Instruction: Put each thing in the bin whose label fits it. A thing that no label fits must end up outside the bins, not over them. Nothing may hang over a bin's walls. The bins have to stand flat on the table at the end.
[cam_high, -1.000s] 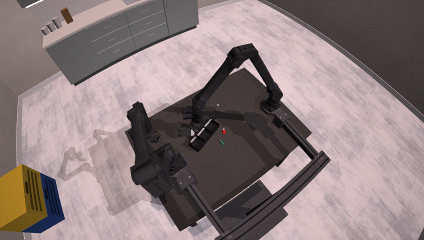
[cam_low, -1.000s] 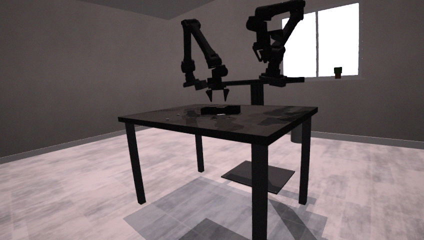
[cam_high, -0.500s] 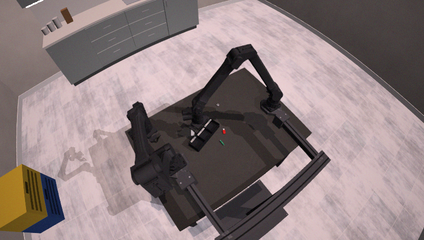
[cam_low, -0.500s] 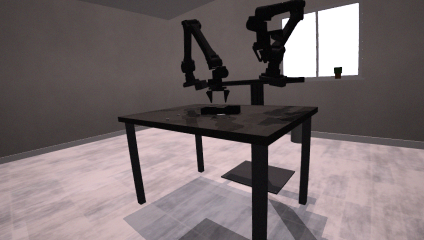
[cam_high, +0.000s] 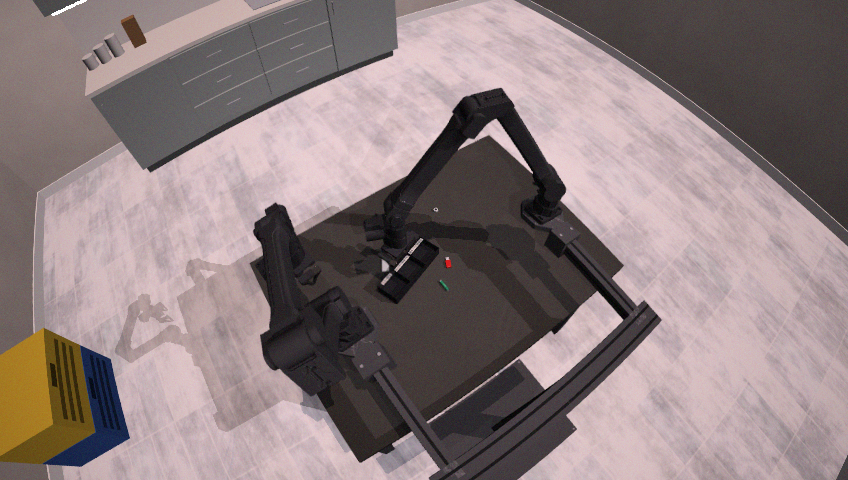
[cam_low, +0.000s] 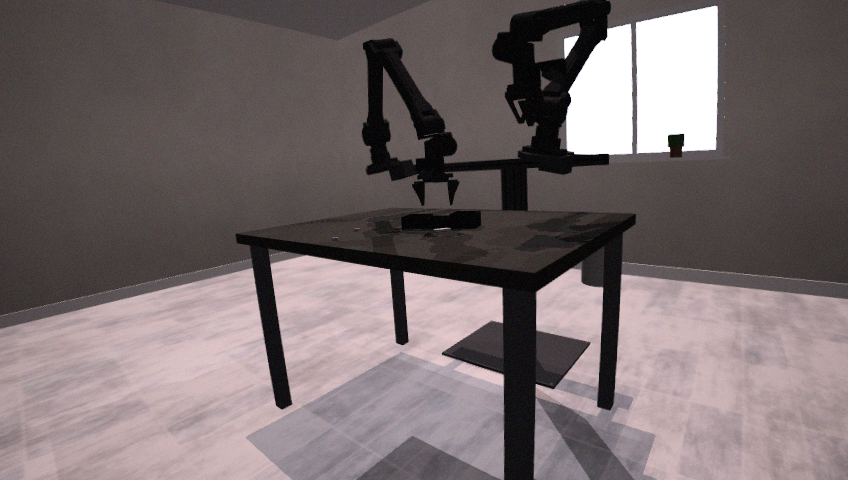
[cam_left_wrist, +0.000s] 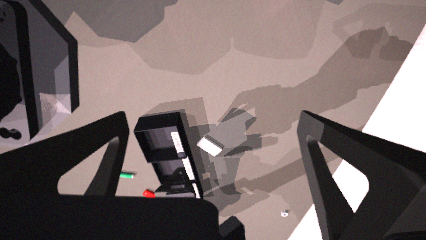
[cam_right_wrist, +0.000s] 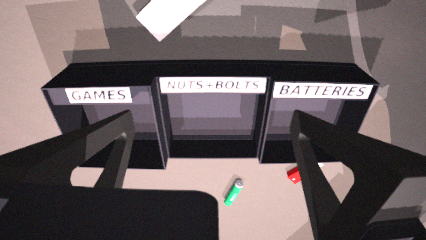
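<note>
The dark table (cam_high: 476, 321) (cam_low: 416, 252) (cam_left_wrist: 270, 30) (cam_right_wrist: 30, 115) is the biggest thing before me. Of the arms, the right arm (cam_high: 428, 160) (cam_low: 404, 89) reaches over it, while the left arm (cam_high: 282, 285) (cam_low: 553, 20) is folded up high. The right claw (cam_low: 436, 202) (cam_right_wrist: 212, 119) hangs wide open above the bins, nothing in its grip; the left claw (cam_high: 306, 274) (cam_low: 518, 115) (cam_left_wrist: 213, 120) is spread wide and holding nothing too.

The joined black bins (cam_high: 396, 294) (cam_low: 440, 221) (cam_left_wrist: 182, 125) (cam_right_wrist: 212, 69) stand flat, labelled GAMES, NUTS+BOLTS and BATTERIES. Just behind their labelled side lies a white block (cam_high: 385, 265) (cam_low: 442, 228) (cam_left_wrist: 210, 146) (cam_right_wrist: 170, 15). On the opposite side, outside, are a red USB stick (cam_high: 448, 262) (cam_left_wrist: 149, 193) (cam_right_wrist: 295, 174), near BATTERIES, and a green battery (cam_high: 443, 285) (cam_left_wrist: 126, 175) (cam_right_wrist: 233, 192).

Smallest are two pale bits, well away from the bins: a ring-like piece (cam_high: 435, 209) (cam_low: 357, 228) and another small piece (cam_low: 335, 238) (cam_left_wrist: 284, 213), too tiny for me to identify.
</note>
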